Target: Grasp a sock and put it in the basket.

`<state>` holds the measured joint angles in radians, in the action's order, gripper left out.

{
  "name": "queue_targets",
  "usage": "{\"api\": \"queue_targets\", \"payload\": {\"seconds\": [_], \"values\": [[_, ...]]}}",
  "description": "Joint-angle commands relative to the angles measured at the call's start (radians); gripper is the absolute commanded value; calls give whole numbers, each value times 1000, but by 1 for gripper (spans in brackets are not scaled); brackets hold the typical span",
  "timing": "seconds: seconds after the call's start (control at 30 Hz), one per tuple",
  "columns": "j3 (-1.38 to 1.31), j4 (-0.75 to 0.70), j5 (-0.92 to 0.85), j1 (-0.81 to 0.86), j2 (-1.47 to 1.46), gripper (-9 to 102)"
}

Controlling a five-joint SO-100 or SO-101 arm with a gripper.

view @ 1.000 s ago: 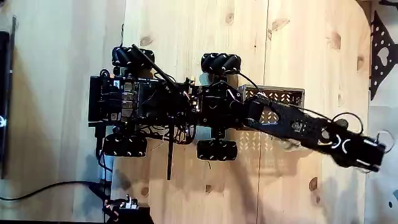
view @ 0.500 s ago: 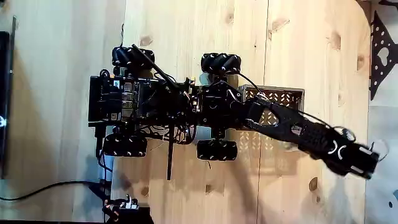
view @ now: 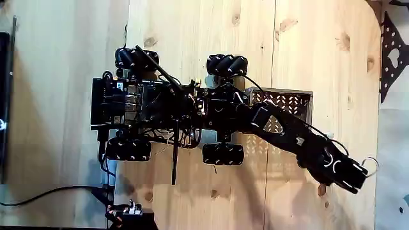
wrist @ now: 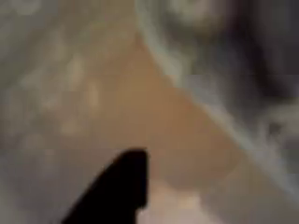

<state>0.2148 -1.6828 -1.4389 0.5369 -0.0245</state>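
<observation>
In the fixed view the black two-finger gripper (view: 355, 181) hangs over knotty pale wood table (view: 204, 38), its opening unclear. The grey lattice-walled plastic basket (view: 289, 98) lies beneath the arm.

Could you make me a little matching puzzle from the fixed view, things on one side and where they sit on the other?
Things:
1. basket
2. gripper
3. heart-hole plate
4. cable

Places:
A. top right edge
B. bottom left
C. lower right, at the arm's end
D. beside the wheeled base, partly under the arm

Pairs: 1-D, 2-C, 3-A, 4-B
</observation>
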Motion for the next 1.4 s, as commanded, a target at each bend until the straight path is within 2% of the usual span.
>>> {"api": "queue_targets", "payload": {"seconds": [0.0,0.07,0.27,0.3,0.33,0.37,0.43,0.73,0.93,1.13,1.37], "values": [[-3,-255,83,-32,-29,41],[3,-256,170,-55,-54,41],[38,-255,270,-84,-64,41],[38,-253,270,-87,-64,31],[38,-253,262,-91,-64,14],[38,-253,256,-92,-64,7],[38,-253,261,-98,-58,0],[48,-256,416,-170,37,0],[52,-256,554,-336,247,0],[58,-256,742,-442,399,0],[57,-255,1068,-531,526,0]]}}
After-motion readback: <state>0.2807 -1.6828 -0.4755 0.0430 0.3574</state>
